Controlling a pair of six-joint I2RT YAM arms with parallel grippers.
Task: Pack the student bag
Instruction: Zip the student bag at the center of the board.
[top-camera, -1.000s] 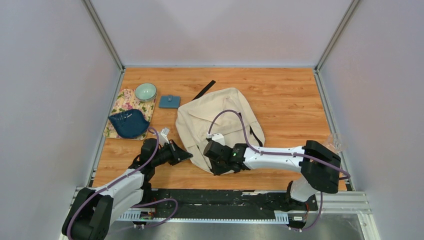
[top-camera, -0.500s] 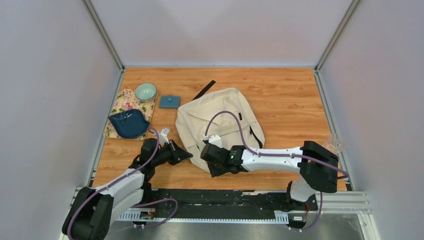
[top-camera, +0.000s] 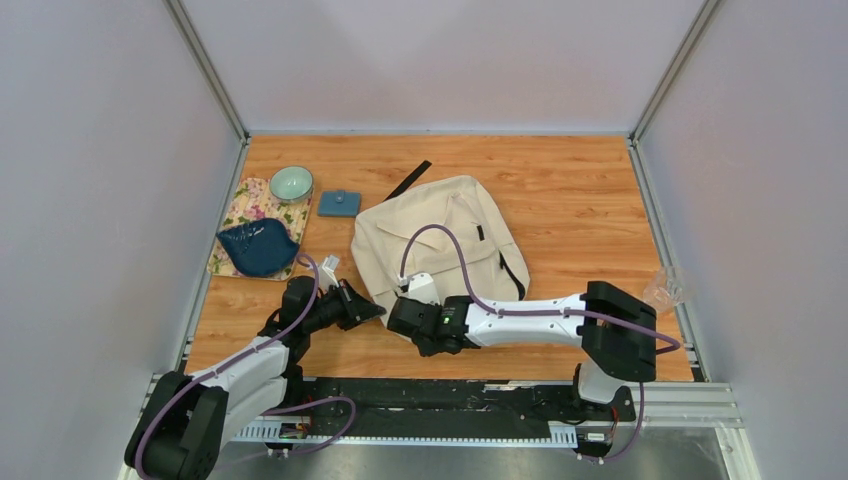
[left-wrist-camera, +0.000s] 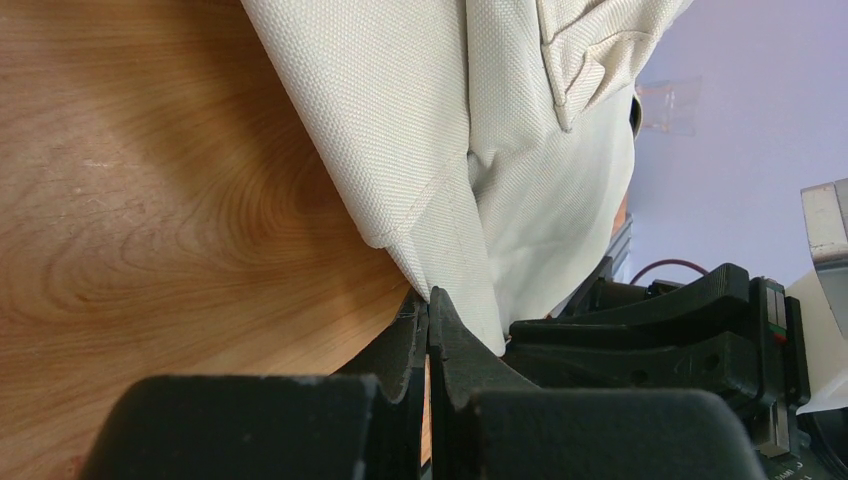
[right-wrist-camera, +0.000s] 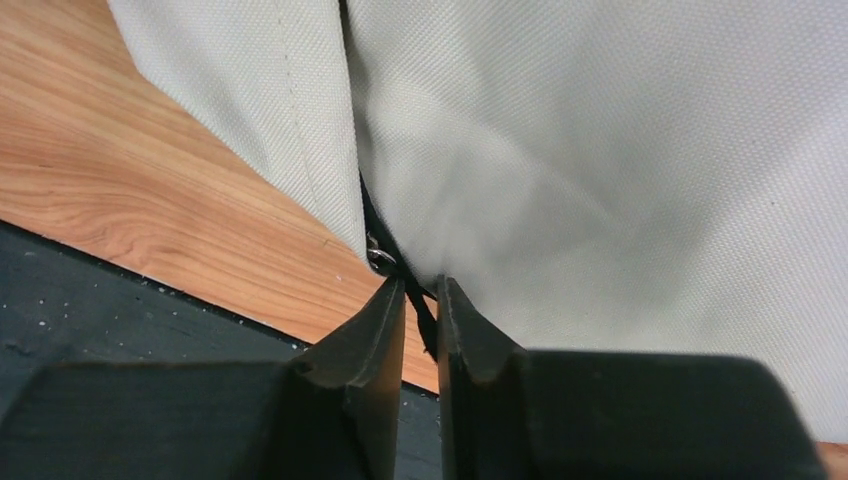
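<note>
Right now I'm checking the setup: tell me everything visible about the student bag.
The student bag is a cream woven-fabric backpack lying flat mid-table, front flap up, with black straps and a black zipper. The left gripper is shut on its near edge. The right gripper is closing on a black zipper tab at its near seam.

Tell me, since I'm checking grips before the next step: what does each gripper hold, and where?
The left gripper is shut on the student bag at its near fabric edge. The right gripper holds nothing yet; it is closing on the bag's black zipper pull by the metal ring.
</note>
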